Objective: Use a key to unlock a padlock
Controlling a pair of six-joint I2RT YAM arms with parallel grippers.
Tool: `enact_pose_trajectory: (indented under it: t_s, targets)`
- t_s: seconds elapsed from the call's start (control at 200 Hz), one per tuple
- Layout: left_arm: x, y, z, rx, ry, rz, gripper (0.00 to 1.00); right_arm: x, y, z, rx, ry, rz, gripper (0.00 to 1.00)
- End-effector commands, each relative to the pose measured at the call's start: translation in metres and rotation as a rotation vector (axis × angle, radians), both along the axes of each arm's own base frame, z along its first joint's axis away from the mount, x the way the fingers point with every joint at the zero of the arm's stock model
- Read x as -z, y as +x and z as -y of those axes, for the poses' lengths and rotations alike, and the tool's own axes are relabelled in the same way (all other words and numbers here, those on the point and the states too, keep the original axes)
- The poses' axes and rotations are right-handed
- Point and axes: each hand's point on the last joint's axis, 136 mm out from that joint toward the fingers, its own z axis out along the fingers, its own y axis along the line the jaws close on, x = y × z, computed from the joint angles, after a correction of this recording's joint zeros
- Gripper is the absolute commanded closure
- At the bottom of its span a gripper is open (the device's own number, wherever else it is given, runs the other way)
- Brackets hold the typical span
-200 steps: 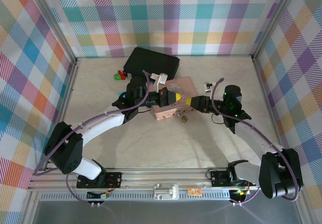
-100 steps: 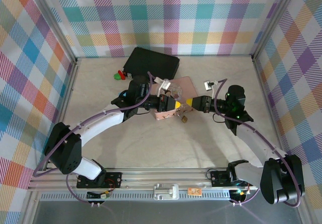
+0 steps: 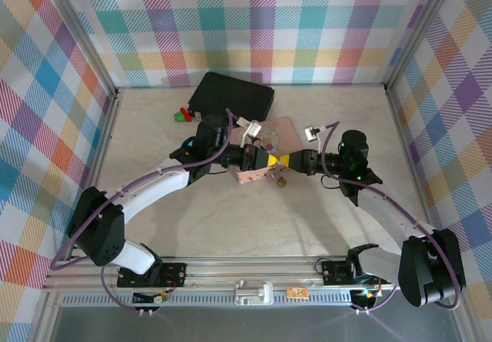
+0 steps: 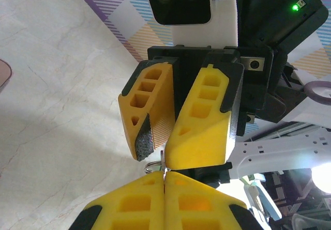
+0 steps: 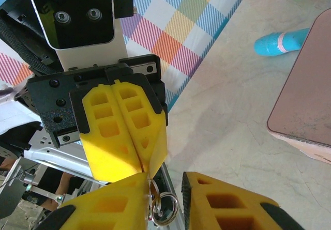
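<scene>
Pale marbled table [image 3: 192, 227] between plaid walls [image 3: 269, 27], left pincer [image 4: 164, 174] clenched on key [image 5: 154, 198], tip to tip with right pincer [image 5: 166, 181], released with fingers apart either side of key ring [image 5: 166, 210], padlock [image 3: 282, 180] lying on table just beside pink tin [image 3: 286, 132], far below both pincers.

Left arm [image 3: 154, 184], right arm [image 3: 388, 215]: white shells on long links, black joints and bases. Purple cables [image 4: 316, 91] looped alongside. Left gripper [image 4: 164, 174], right gripper [image 5: 165, 181]: yellow fingers [image 4: 199, 116] with square cut-outs, black corner trim, black bodies. Two-lens black camera [image 4: 178, 0] on white plate. Green light [image 4: 295, 6] on right arm.
</scene>
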Motion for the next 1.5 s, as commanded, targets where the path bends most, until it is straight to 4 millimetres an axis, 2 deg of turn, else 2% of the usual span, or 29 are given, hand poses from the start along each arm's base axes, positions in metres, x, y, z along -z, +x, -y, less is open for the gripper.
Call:
enact_pose_trajectory:
  t_s: [0.0,0.31,0.5,0.76,0.82,0.885,1.07,1.105,1.135,1.175,1.255,1.38,1.445,1.495]
  targets:
    - [-0.016,0.002,0.002,0.02,-0.042,0.037,1.0,-0.005,-0.001,-0.003,-0.031,0.005,0.037,0.77]
    - [-0.018,0.001,0.002,0.026,-0.05,0.032,1.0,-0.005,0.0,-0.007,-0.039,0.007,0.031,0.77]
    - [-0.018,0.001,0.004,0.034,-0.068,0.018,1.0,-0.002,0.003,-0.01,-0.055,0.01,0.014,0.83]
    - [-0.019,0.003,0.006,0.034,-0.076,0.017,1.0,0.0,0.002,-0.013,-0.064,0.012,0.006,0.82]
    - [-0.019,0.004,0.006,0.031,-0.076,0.017,1.0,0.002,0.001,-0.013,-0.067,0.011,0.004,0.88]
    - [-0.019,0.003,0.006,0.03,-0.077,0.02,1.0,0.003,0.0,-0.013,-0.069,0.01,-0.001,1.0]
    - [-0.021,0.008,0.001,-0.005,-0.069,0.026,1.0,0.005,0.001,-0.012,-0.053,0.005,-0.002,1.0]
    - [-0.019,0.013,-0.003,-0.04,-0.057,0.026,0.87,0.005,0.001,-0.012,-0.048,0.003,-0.001,1.0]
    - [-0.019,0.018,-0.008,-0.081,-0.049,0.028,0.65,0.006,0.002,-0.011,-0.039,-0.002,-0.002,1.0]
    - [-0.017,0.027,-0.016,-0.149,-0.037,0.031,0.43,0.009,0.004,-0.01,-0.018,-0.015,-0.009,1.0]
    - [-0.016,0.043,-0.036,-0.296,-0.023,0.046,0.18,0.016,0.007,-0.007,0.02,-0.036,-0.021,1.0]
    - [-0.001,0.058,-0.057,-0.484,-0.03,-0.001,0.18,0.038,0.023,0.008,0.158,-0.091,-0.1,1.0]
    - [0.009,0.059,-0.06,-0.556,-0.094,-0.054,0.23,0.055,0.034,0.023,0.252,-0.119,-0.166,1.0]
    - [0.028,0.055,-0.059,-0.618,-0.094,-0.084,0.25,0.07,0.041,0.036,0.328,-0.141,-0.218,1.0]
